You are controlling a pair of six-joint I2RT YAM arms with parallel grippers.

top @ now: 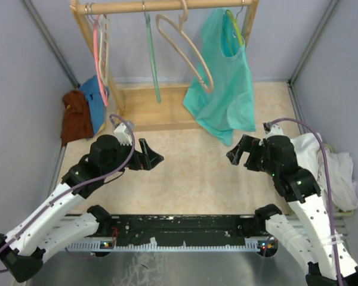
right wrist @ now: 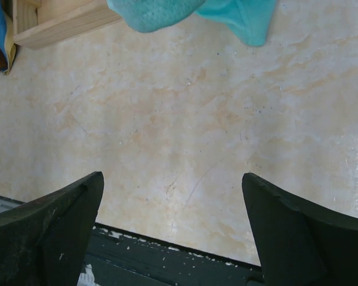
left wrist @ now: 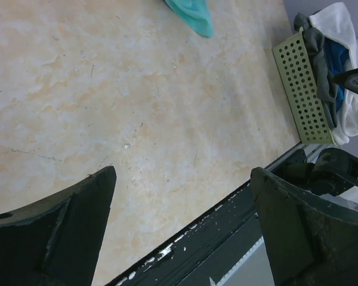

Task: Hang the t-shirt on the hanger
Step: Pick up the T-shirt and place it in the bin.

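Note:
The white t-shirt [top: 337,164] lies crumpled in a pile at the right edge of the table, behind my right arm; it also shows in the left wrist view [left wrist: 340,27]. The beige hanger [top: 185,50] hangs by its big hook from the wooden rail [top: 161,7], tilted. My left gripper [top: 148,156] is open and empty over the bare table left of centre. My right gripper [top: 237,152] is open and empty right of centre, near the teal top's hem. Both wrist views show wide-apart jaws over bare marbled table [right wrist: 185,119].
A teal sleeveless top [top: 224,83] hangs on the rail's right end. A pink hanger, a cream-white hanger and a thin green hanger [top: 150,53] hang further left. Rust-brown [top: 76,116] and blue [top: 95,98] garments lie at the back left. A perforated green basket [left wrist: 301,89] holds clothes at the right.

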